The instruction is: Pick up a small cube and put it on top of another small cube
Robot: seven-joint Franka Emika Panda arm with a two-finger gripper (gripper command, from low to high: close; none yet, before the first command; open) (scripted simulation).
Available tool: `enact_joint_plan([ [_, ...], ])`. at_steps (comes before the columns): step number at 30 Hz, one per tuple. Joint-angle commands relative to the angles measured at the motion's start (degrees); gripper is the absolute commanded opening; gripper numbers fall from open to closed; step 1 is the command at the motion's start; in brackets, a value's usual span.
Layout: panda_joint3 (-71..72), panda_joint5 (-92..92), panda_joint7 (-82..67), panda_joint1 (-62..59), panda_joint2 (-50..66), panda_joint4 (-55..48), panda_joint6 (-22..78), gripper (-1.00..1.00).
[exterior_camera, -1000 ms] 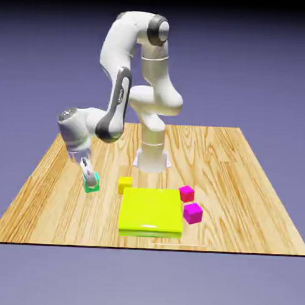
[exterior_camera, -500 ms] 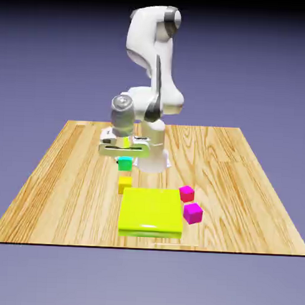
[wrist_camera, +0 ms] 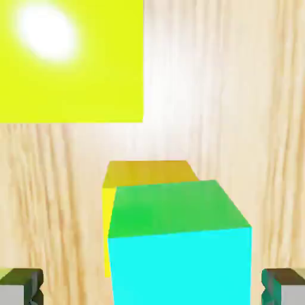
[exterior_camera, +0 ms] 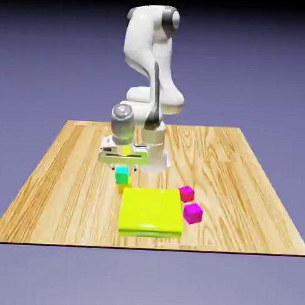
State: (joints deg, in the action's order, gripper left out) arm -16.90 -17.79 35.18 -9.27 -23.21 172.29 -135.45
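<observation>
Teal on top, greener down its side: the small teal cube [exterior_camera: 121,174] sits on the small yellow cube [exterior_camera: 120,188], left of centre in the exterior view, and it looks offset toward that picture's left, so a strip of yellow shows past it. My gripper [wrist_camera: 152,287] is spread wide; in the hand view its tips stand at the bottom left and bottom right corners, apart from the teal cube, with bare gaps on both sides. From the exterior view I see the fingers just above the pair.

The large flat yellow-green block [exterior_camera: 151,212] lies at the lower middle of the exterior view, near the stack, and fills the hand view's upper left; it is the closest obstacle I have. Past it, toward the exterior view's right, I see a pinkish-red cube [exterior_camera: 187,194] and a magenta cube [exterior_camera: 193,213], both close beside the block. Everything rests on the wooden table [exterior_camera: 240,202].
</observation>
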Motion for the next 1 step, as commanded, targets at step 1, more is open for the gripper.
enact_joint_plan([
  [1, 0.13, 0.26, -0.11, 0.12, -1.93, -0.26, 2.18, 1.00],
])
